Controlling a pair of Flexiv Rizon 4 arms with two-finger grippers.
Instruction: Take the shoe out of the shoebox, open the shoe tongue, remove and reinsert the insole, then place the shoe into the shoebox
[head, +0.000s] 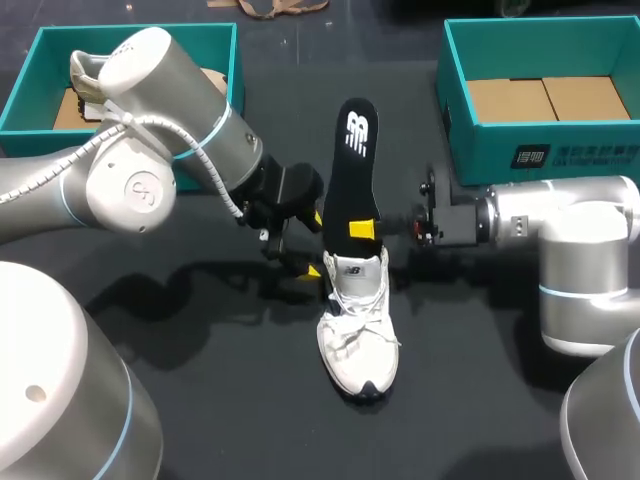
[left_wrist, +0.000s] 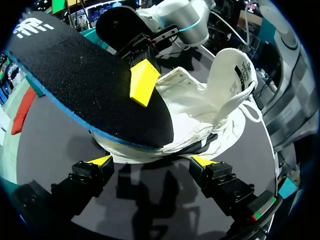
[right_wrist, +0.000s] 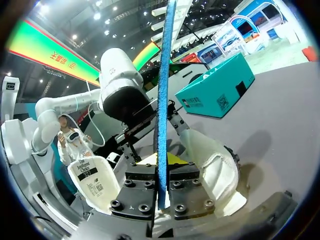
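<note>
Though apart, two shoeboxes (head: 30, 82) (head: 545, 150), one insole (head: 355, 165).

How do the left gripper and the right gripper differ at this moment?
The left gripper is open and holds nothing; the right gripper is shut on the insole. The left gripper sits low beside the shoe, which lies just ahead of it; the right gripper is higher, above the shoe's opening. Both are close to the shoe, one on each side.
</note>
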